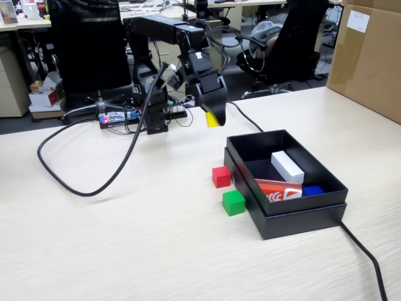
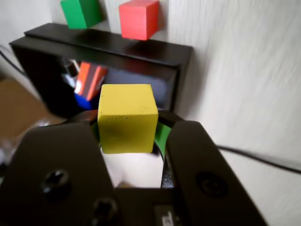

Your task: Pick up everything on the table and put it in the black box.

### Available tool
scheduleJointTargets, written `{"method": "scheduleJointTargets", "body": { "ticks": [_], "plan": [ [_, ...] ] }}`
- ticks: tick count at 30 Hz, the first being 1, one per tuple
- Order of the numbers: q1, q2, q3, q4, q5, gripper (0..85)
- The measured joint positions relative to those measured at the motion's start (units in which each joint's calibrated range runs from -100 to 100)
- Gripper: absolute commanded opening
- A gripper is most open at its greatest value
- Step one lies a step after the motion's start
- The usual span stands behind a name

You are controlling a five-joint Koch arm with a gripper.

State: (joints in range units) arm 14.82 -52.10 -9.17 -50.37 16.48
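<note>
My gripper (image 1: 214, 117) hangs in the air behind the black box (image 1: 326, 177), shut on the yellow cube (image 1: 212, 120). In the wrist view the yellow cube (image 2: 127, 117) fills the gap between the two black jaws of the gripper (image 2: 128, 129). The red cube (image 1: 220, 177) and the green cube (image 1: 234, 202) sit on the table (image 1: 125, 238) just left of the box. The wrist view shows the red cube (image 2: 138, 19) and green cube (image 2: 81, 12) beyond the box's rim (image 2: 113, 44).
Inside the box lie a long white block (image 1: 287, 167), an orange-red card (image 1: 277, 190) and something blue (image 1: 312, 190). A thick black cable (image 1: 94, 182) loops over the table at left; another cable (image 1: 366, 257) runs off at front right. A brown carton (image 1: 366, 59) stands at far right.
</note>
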Motion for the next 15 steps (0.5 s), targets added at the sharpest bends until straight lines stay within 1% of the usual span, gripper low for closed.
{"method": "scheduleJointTargets", "body": {
  "ticks": [4,7,8,9,10,15],
  "plan": [
    [1.03,14.24,14.97,0.08,0.05,4.4],
    [1.61,19.68,15.79,0.0,0.15,4.5],
    [2.25,26.93,19.99,0.0,0.68,4.5],
    [2.49,29.13,20.63,-0.08,0.88,4.5],
    [2.78,35.34,22.36,0.0,1.51,4.5],
    [2.98,43.62,22.46,0.0,1.95,5.1]
  ]
}}
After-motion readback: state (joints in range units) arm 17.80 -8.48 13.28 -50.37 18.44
